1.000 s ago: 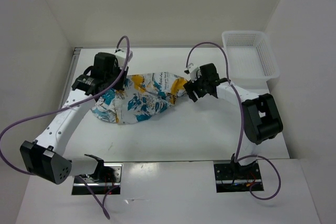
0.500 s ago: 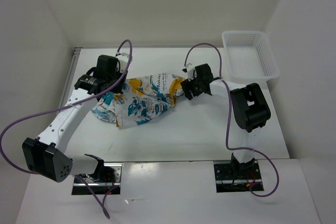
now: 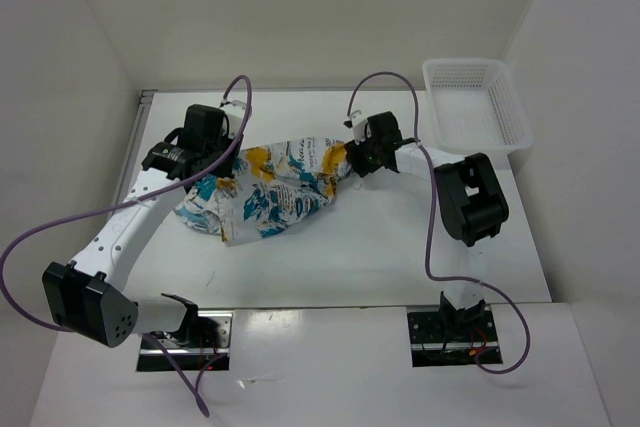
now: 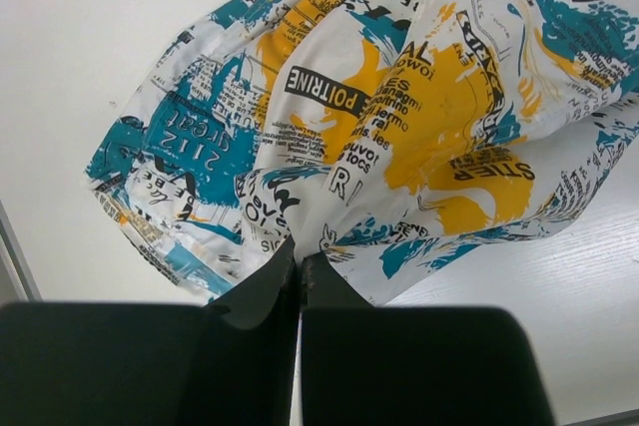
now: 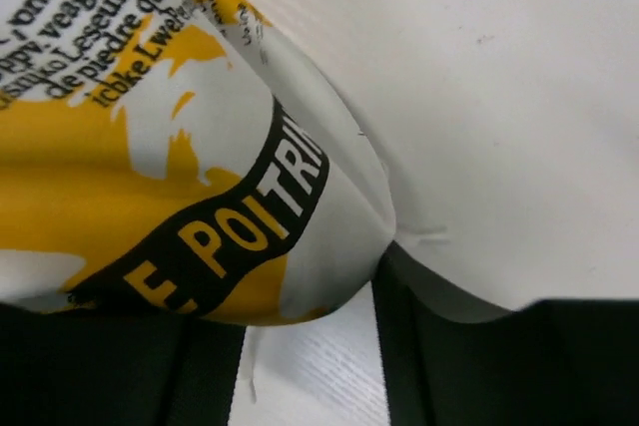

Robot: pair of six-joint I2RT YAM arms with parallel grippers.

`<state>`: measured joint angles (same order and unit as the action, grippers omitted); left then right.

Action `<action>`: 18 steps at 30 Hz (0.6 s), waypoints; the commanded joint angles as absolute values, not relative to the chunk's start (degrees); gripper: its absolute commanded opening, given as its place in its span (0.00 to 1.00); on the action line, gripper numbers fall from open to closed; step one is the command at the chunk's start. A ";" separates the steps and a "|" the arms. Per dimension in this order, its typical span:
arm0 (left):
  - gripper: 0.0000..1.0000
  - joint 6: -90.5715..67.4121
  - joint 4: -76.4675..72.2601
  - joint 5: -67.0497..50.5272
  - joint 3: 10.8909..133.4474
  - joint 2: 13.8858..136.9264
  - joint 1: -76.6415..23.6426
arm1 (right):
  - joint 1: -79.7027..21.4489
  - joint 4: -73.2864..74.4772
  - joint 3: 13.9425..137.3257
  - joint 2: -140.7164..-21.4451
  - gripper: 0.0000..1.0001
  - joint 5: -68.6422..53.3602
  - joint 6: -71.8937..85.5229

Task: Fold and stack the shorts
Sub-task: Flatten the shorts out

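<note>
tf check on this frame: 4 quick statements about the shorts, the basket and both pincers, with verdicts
1. The shorts are in the basket. False: they lie on the table, well apart from the basket.
2. The left pincer is shut, pinching the edge of the shorts. True.
3. The right pincer is at the shorts' right end, with a corner of fabric between its fingers. True.
4. The shorts are neatly folded flat. False: they lie rumpled and stretched out between the two pincers.
</note>
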<state>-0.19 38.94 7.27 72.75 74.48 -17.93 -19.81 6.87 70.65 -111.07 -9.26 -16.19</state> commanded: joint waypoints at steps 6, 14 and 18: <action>0.00 0.00 34.02 10.45 71.29 74.18 -18.11 | -20.30 8.53 75.85 -113.99 0.05 -10.55 -17.31; 0.00 0.00 10.53 24.27 85.20 81.80 -7.68 | -20.21 4.83 92.42 -109.86 0.00 14.98 -19.07; 0.00 0.00 14.42 19.17 101.60 83.69 -4.92 | -20.74 6.85 106.67 -106.11 0.00 19.07 -21.87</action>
<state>-0.25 20.67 17.80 93.60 87.83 -6.83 -21.04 9.41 98.21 -113.21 8.32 -19.14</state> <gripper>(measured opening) 0.004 0.021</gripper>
